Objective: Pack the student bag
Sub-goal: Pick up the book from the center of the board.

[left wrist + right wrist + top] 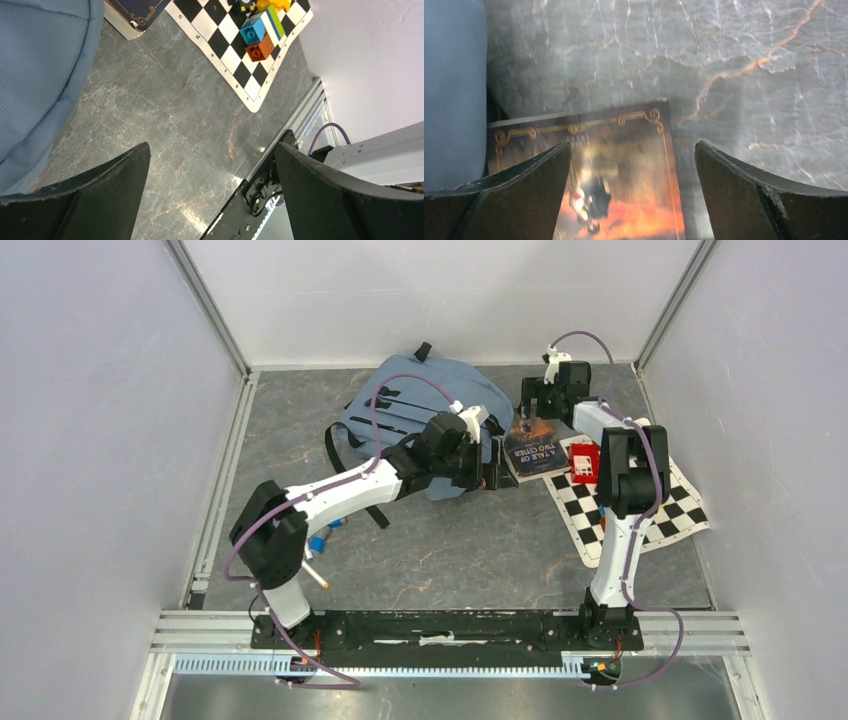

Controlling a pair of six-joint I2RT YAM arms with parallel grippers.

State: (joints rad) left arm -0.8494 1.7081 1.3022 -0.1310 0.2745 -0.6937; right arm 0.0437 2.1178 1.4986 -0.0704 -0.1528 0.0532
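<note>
Bag [420, 400] sits near the far edge of the table [450, 540], with the book [535, 445] just beside it on the right. Right pincer [631, 150] hangs wide over the book, empty. Left pincer [212, 150] gapes too, empty. Smart play: straddle the book's free edge and clamp firmly, while left lifts the bag's mouth.

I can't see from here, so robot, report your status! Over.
Left pincer open, empty. Right pincer open over the book. Student bag lying flat, book beside it, not packed. Left arm reaches across the bag.
</note>
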